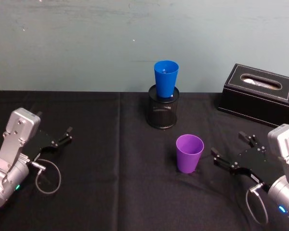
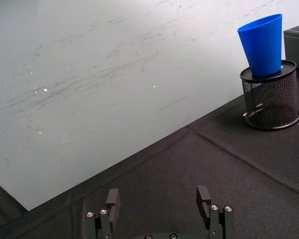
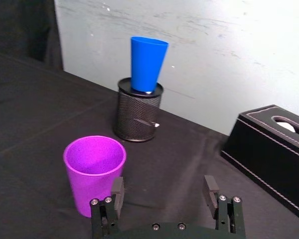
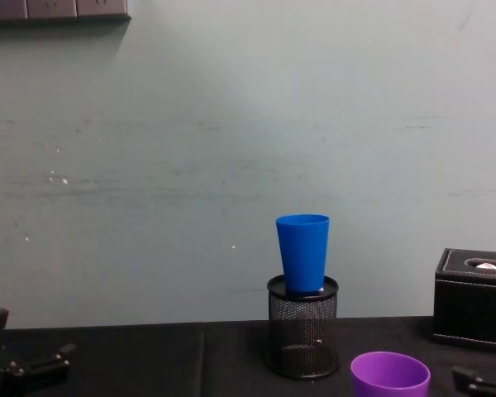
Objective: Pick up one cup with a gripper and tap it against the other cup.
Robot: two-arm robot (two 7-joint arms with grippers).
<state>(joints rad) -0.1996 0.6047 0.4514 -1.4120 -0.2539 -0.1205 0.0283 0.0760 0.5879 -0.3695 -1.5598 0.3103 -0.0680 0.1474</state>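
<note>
Your right gripper [image 1: 227, 143] sits low over the black-clothed desk [image 1: 111, 187] at the near right, its fingers spread wide and holding nothing. The purple cup [image 1: 190, 153] stands upright, mouth up, just to the left of those fingertips: close, but with a gap, and not between them. From the right wrist view the cup lies ahead of one finger and off to that side rather than on the centre line. The blue cup [image 1: 165, 78] is farther back, near the wall, standing mouth up on top of a black wire-mesh holder [image 1: 163, 115]. It stands apart from the purple cup. A black tissue box [image 1: 260, 96] rests at the far right. Your left gripper [image 1: 67, 134] lies at the near left – fingers also apart and empty – well away from both cups.
</note>
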